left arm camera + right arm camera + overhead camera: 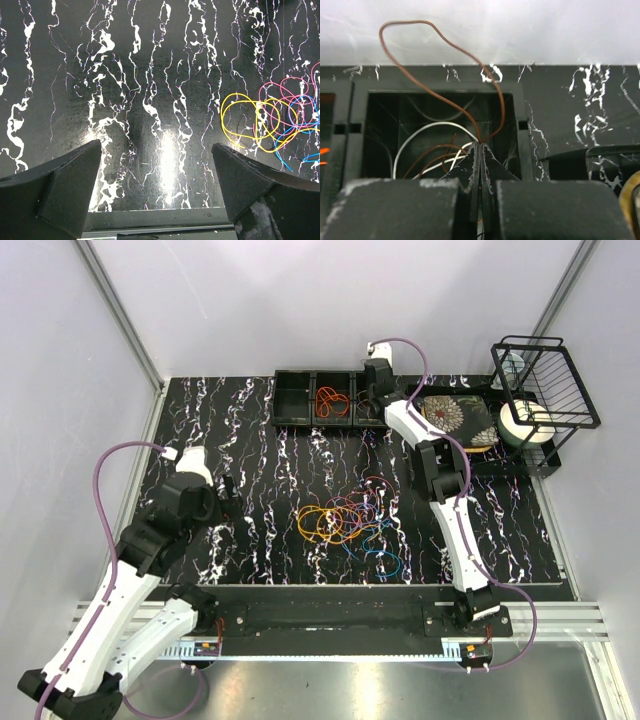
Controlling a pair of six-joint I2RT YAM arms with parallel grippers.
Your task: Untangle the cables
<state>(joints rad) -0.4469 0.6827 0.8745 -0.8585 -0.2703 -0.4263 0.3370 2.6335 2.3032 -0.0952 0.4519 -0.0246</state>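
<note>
**Brown wire pinched over the tray, tangle lying mid-table**

The left fingers (pixel 222 498) are hovering spread wide over the black white-veined table (pixel 250 440), holding nothing. To their right, the heap of thin yellow, orange, pink and blue cable loops (pixel 345 520) is lying mid-table, interlocked. Farthest right, the right fingers (pixel 480 150) are pinching a thin brown wire loop (pixel 440 37) above the right-hand bin of the black three-compartment tray (pixel 312 373). Its springy loop is arching past the rim (likely flopping outside on release, or dragging the white wire (pixel 420 134) up). Only the right wrist view is showing those wires clearly; overhead, the arm is partly hiding them.
</note>
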